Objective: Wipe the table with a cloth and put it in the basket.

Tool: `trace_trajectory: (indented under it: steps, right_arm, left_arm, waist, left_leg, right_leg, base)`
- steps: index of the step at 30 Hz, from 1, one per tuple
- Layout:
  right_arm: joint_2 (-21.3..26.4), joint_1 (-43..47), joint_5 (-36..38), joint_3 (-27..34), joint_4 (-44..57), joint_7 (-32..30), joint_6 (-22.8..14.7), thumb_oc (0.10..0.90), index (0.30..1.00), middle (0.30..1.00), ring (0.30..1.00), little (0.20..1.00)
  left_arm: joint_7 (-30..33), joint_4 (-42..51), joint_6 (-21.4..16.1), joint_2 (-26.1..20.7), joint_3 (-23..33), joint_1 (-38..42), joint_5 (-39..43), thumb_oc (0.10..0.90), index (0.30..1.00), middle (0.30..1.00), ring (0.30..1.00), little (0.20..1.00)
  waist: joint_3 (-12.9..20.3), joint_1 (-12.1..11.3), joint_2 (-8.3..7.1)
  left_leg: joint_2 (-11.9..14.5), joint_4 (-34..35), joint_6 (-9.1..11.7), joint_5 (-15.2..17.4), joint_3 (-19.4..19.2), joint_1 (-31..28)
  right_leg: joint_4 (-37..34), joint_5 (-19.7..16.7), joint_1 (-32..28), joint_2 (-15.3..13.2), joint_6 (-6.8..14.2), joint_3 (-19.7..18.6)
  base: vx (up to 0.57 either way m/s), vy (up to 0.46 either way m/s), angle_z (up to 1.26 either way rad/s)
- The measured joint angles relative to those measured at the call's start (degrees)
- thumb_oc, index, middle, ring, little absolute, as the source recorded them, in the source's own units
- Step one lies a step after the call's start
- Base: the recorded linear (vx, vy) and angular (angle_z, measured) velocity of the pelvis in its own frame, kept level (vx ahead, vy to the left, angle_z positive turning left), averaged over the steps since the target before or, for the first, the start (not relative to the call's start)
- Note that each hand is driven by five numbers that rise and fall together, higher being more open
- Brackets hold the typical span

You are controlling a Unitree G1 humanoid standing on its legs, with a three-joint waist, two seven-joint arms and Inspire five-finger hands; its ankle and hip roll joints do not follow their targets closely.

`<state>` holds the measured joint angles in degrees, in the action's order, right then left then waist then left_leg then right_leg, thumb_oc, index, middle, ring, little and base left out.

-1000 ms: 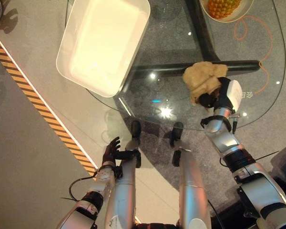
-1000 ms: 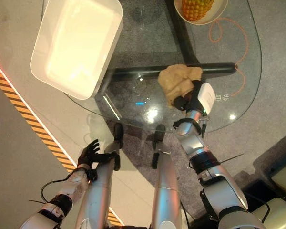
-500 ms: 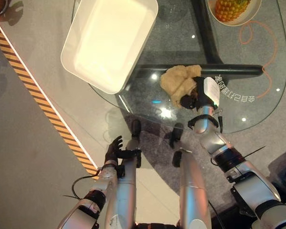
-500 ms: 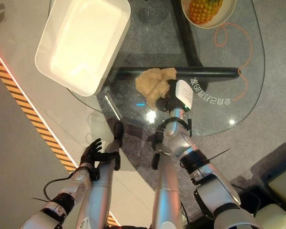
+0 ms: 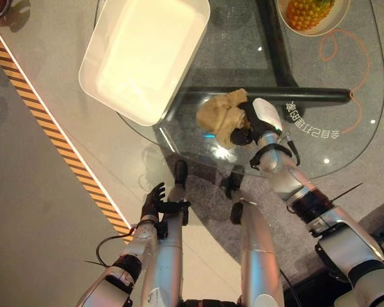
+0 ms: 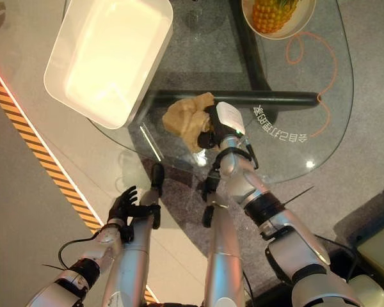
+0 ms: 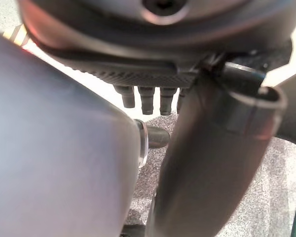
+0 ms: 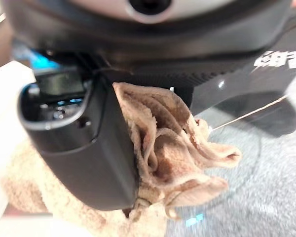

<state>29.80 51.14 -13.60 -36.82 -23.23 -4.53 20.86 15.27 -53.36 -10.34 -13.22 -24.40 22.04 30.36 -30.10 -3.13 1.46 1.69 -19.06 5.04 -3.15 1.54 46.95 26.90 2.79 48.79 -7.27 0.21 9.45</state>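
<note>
A round glass desk (image 5: pixel 345 137) is filling the far half of the scene, seen from above, its dark crossed base showing through the clear top.

A large white rectangular basket (image 5: pixel 143 54) is sitting on the far left edge of the desk, part of it overhanging the rim. It is lying open and bare, probably placed within reach so the cloth can be dropped in once wiping is done.

A tan cloth (image 5: pixel 219 116) is hanging bunched above the glass near the middle of the desk, to the right of the basket and apart from it. The right robot hand (image 5: pixel 255 121) is gripping it: the close view from that wrist is showing folds of the cloth (image 8: pixel 177 148) gathered and pinched against the hand's dark bulk. The cloth is being held above the glass and moved toward the basket, with the basket step not yet done.

A pale bowl (image 5: pixel 327 20) holding a pineapple (image 5: pixel 308 11) is sitting at the far right edge, well clear of the cloth.

The left robot hand (image 5: pixel 152 200) is hanging low at the near left, below the desk's edge, fingers loosely spread and holding nothing.

White characters are printed on the glass just right of the right robot hand; I am leaving them unread.
</note>
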Motion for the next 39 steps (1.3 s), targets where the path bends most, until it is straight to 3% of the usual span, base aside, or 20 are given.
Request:
trace_trajectory:
  steps: [7, 18, 26, 28, 39]
  right_arm:
    - [-0.15, 0.37, 0.80, -5.16, -0.05, 8.16, -2.57, 0.100, 0.300, 0.300, 0.300, 0.200]
    - [-1.57, -2.57, 5.19, -7.26, -0.64, 13.38, -3.15, 0.100, 0.300, 0.300, 0.300, 0.200]
    - [-3.10, -6.24, 10.05, -4.95, -0.31, 4.16, -4.12, 0.100, 0.300, 0.300, 0.300, 0.200]
    - [-3.32, -7.30, 11.45, -4.67, -0.01, 0.82, -5.77, 0.100, 0.300, 0.300, 0.300, 0.200]
    - [-5.20, -11.63, 11.54, -1.74, 2.52, -13.43, -8.17, 0.100, 0.300, 0.300, 0.300, 0.200]
  left_arm:
    - [-1.11, 0.09, -0.02, -0.15, -1.64, 0.34, 0.00, 0.800, 0.900, 0.900, 0.900, 0.900]
    - [-1.12, 0.12, 0.29, -0.74, -1.93, 0.24, -0.01, 0.800, 0.900, 0.900, 0.900, 0.900]
    - [-1.08, 0.40, 0.28, -1.18, -1.88, 0.24, 0.00, 0.800, 0.900, 0.900, 0.900, 0.900]
    - [-1.05, 0.67, 0.21, -1.36, -1.75, 0.25, 0.01, 0.800, 0.900, 0.900, 0.900, 0.900]
    - [-0.59, 2.78, -0.15, -2.56, -1.59, 0.36, 0.09, 0.800, 0.900, 0.900, 0.900, 0.900]
  waist:
    - [0.24, -1.60, 0.41]
    - [0.27, -2.84, 0.33]
    - [0.16, -1.94, -0.04]
    - [0.00, -1.25, -0.33]
    - [-0.66, -0.15, -1.71]
  left_leg:
    - [-0.22, -0.11, 0.01, -0.05, 0.66, -0.18]
    - [-0.77, -0.22, -0.07, -0.04, 0.84, -0.87]
    - [-0.90, -1.09, -0.73, 0.40, 0.87, -0.26]
    - [-0.92, -1.28, -0.79, 0.43, 0.88, 0.27]
    - [-1.15, -3.23, -2.05, 1.28, -0.10, 2.17]
  right_leg:
    - [1.10, 0.59, -0.16, -0.49, -0.44, 1.12]
    - [1.83, 1.43, -0.84, -0.90, -0.26, 1.07]
    - [1.67, 1.42, -0.74, -0.85, 0.34, 1.06]
    - [1.29, 1.12, -0.49, -0.78, 0.57, 1.01]
    - [-0.28, -0.49, 0.37, -0.52, 1.43, -0.50]
  base:
    - [0.00, -0.012, 0.06]
    - [0.02, -0.001, 0.03]
    - [0.00, 0.000, 0.00]
    - [0.00, 0.000, 0.00]
    - [0.00, -0.001, -0.04]
